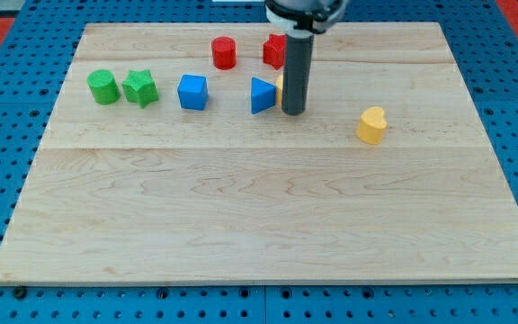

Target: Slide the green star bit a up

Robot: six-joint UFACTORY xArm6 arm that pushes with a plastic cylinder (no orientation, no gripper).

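The green star (140, 88) lies at the view's upper left on the wooden board (268, 216), touching or nearly touching a green cylinder (102, 86) on its left. My tip (293, 111) is down on the board far to the star's right, just right of a blue triangle (262, 95). The rod hides most of a yellow block (280, 89) behind it.
A blue cube (192, 92) sits right of the star. A red cylinder (224, 52) and a red block (274, 50) lie near the top. A yellow heart-like block (372, 125) lies at the right. A blue pegboard (7, 108) surrounds the board.
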